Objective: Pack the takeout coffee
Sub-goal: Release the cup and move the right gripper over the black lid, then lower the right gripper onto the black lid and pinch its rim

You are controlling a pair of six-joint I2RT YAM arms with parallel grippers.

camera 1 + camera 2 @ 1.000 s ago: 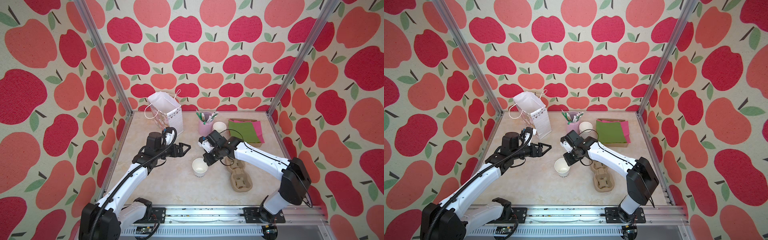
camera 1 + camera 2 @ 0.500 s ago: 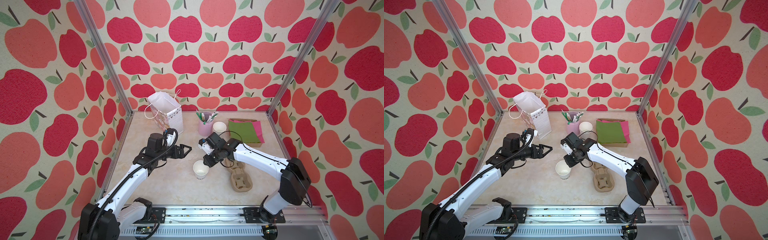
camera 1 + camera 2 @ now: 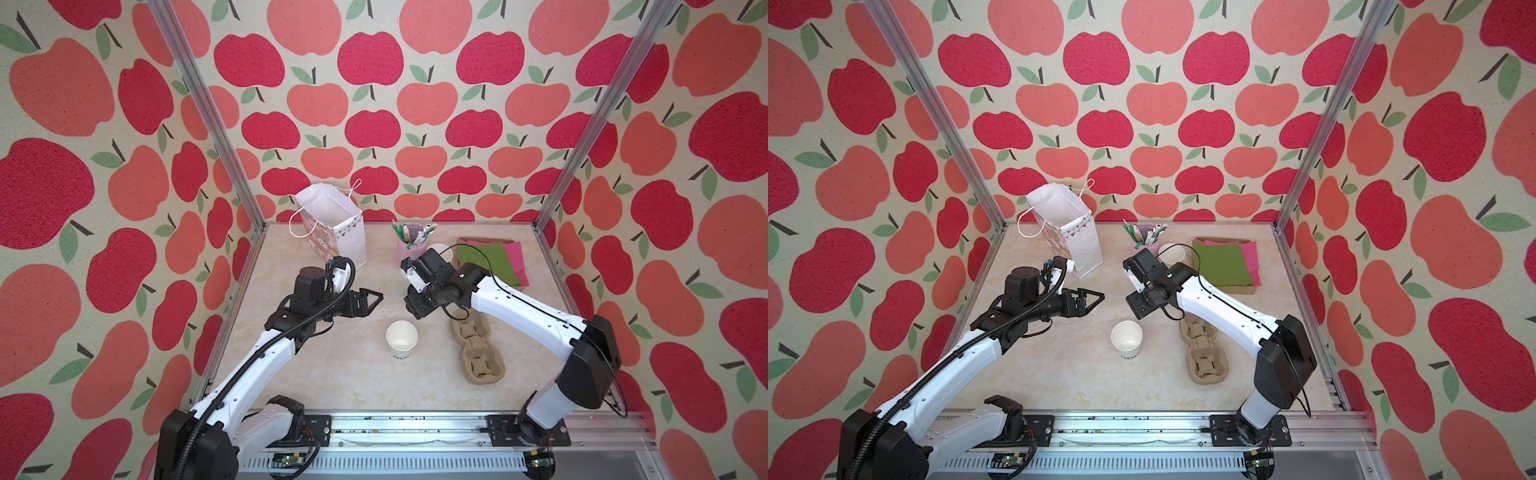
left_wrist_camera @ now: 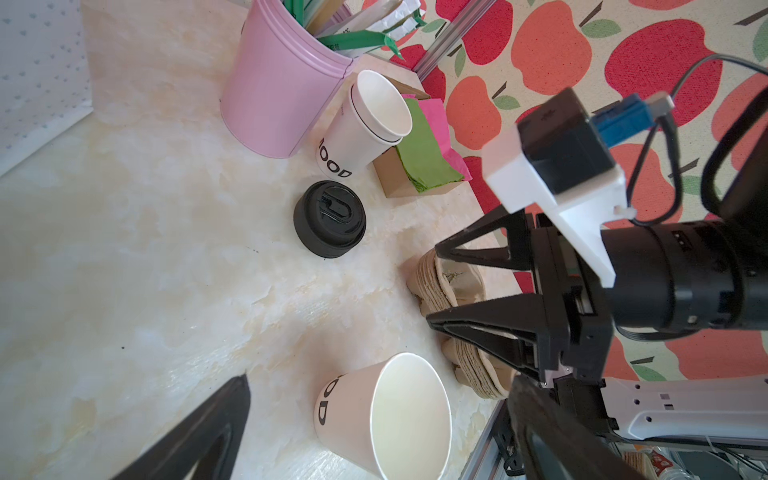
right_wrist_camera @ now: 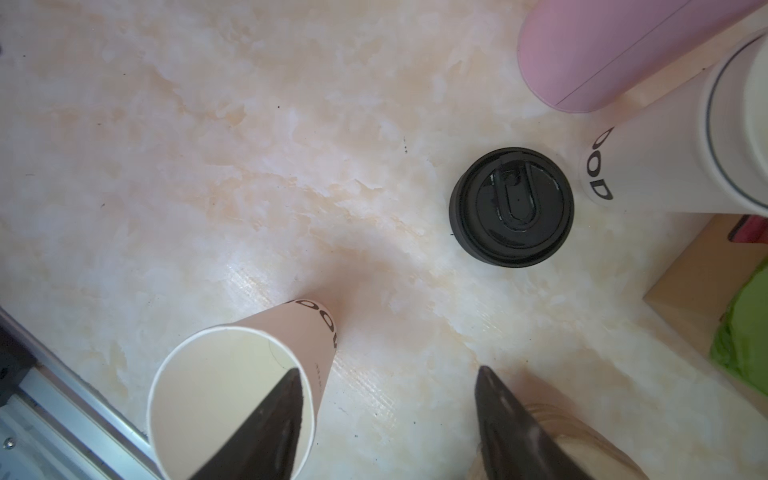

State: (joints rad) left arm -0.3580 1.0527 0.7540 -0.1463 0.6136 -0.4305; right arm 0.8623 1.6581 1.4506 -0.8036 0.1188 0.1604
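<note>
The takeout coffee is an open white paper cup (image 3: 401,340) (image 3: 1126,338) with black lettering, upright mid-table with no lid on it. Its black sip lid (image 4: 329,219) (image 5: 512,206) lies flat on the table farther back; my right arm hides it in both top views. My right gripper (image 3: 415,309) (image 3: 1138,306) (image 5: 389,369) hovers open just behind the cup (image 5: 199,395), holding nothing; one finger overlaps the cup's mouth in the right wrist view. My left gripper (image 3: 374,304) (image 3: 1096,301) is wide open and empty, to the cup's (image 4: 382,415) back left.
A white gift bag (image 3: 336,232) (image 3: 1067,232) stands open at the back left. A pink holder (image 3: 409,245) (image 4: 282,91) and stacked white cups (image 3: 440,251) (image 4: 365,129) are at the back. Green and pink napkins (image 3: 494,262) lie back right. A tan pulp carrier (image 3: 478,349) (image 3: 1204,353) lies right of the cup.
My right gripper's jaws have gone from shut to open beside the cup. The left arm has barely moved.
</note>
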